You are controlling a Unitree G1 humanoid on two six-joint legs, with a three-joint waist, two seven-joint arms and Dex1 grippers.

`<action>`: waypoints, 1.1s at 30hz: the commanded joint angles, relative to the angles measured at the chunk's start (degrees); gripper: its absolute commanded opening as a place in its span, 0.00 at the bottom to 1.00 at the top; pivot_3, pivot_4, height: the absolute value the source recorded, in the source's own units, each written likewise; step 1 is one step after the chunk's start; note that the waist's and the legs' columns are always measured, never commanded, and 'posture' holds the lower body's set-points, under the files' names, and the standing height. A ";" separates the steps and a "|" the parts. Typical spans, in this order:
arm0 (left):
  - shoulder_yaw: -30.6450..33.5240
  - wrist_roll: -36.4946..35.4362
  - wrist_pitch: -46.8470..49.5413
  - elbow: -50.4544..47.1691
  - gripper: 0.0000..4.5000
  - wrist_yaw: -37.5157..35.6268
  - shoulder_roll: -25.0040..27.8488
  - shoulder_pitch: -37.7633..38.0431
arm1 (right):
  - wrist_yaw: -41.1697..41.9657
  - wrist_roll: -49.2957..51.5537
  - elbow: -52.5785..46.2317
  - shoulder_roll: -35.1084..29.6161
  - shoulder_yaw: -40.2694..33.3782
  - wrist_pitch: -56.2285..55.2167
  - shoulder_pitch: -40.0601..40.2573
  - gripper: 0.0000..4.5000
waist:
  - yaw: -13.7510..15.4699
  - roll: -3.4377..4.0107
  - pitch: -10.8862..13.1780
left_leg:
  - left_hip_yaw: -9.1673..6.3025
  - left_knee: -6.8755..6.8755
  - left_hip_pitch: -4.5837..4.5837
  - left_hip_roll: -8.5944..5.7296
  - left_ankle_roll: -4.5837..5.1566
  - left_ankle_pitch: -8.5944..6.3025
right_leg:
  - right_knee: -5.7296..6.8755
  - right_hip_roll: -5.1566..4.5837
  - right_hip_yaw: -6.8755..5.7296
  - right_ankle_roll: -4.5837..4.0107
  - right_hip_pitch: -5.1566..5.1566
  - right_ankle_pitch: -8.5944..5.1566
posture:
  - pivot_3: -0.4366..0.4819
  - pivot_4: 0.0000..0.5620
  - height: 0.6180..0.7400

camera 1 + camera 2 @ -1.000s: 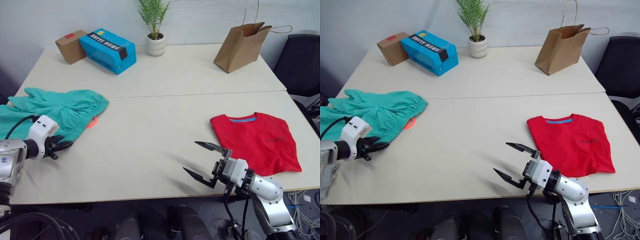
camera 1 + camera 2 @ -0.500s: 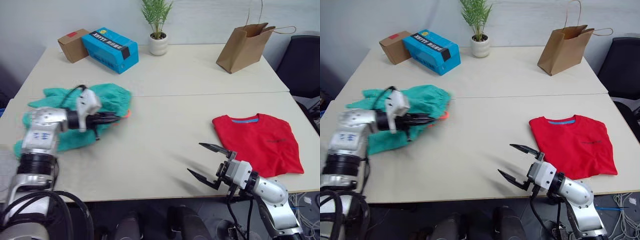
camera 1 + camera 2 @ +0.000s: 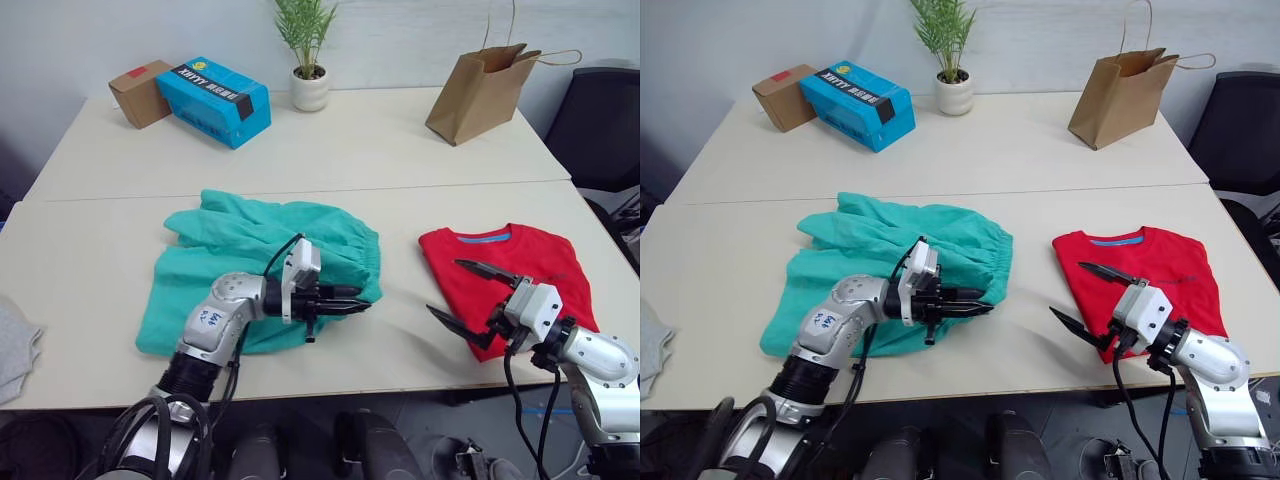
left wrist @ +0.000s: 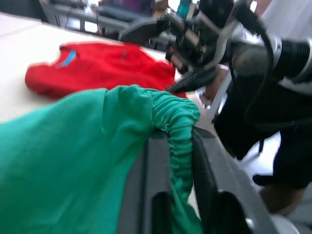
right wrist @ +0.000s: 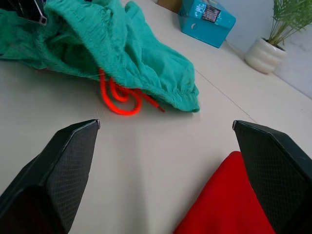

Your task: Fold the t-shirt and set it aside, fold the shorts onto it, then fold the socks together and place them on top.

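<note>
The teal shorts (image 3: 255, 250) lie crumpled at the middle of the table. My left gripper (image 3: 345, 303) is shut on their gathered waistband (image 4: 176, 117) at the edge nearest the t-shirt. Their orange drawstring (image 5: 121, 96) trails on the tabletop. The red t-shirt (image 3: 525, 270) lies folded at the right. My right gripper (image 3: 446, 288) hovers open over its left edge with nothing between the fingers. The grey socks (image 3: 14, 348) lie at the table's far left edge, partly cut off.
Along the back of the table stand a cardboard box (image 3: 140, 92), a blue box (image 3: 218, 100), a potted plant (image 3: 310, 85) and a brown paper bag (image 3: 482, 92). A black chair (image 3: 603, 120) is at the right.
My left gripper has dragged the shorts from the table's left side to its middle, close to the t-shirt. My right gripper, still open, has moved to the t-shirt's left edge.
</note>
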 commanded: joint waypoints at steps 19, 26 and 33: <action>24.97 1.72 -16.21 -3.22 0.99 -10.45 36.82 16.15 | 12.13 7.75 -18.30 -6.12 7.91 20.30 -1.26 1.00 | 0.04 0.10 0.05 | -0.39 -0.29 -0.02 0.07 0.07 -0.19 | -0.13 0.12 -0.17 -0.19 -0.11 -0.12 | 0.48 0.27 1.00; 30.51 2.60 -19.49 -3.42 0.99 -13.37 39.09 33.20 | 11.67 -5.27 -11.75 -3.60 16.86 13.16 -4.80 1.00 | 1.02 0.11 0.10 | -0.47 -0.16 -0.23 -0.02 0.35 -0.41 | -0.51 -0.10 -0.29 -0.17 -0.04 -0.10 | 0.48 0.27 1.00; 31.08 9.97 -26.95 4.68 1.00 -6.08 37.81 35.81 | 2.76 -13.98 -5.65 1.98 19.20 13.37 -12.07 0.91 | 1.47 0.15 0.12 | -0.45 -0.15 -0.25 0.01 0.37 -0.43 | -0.49 -0.08 -0.29 -0.22 -0.09 -0.09 | 0.48 0.27 1.00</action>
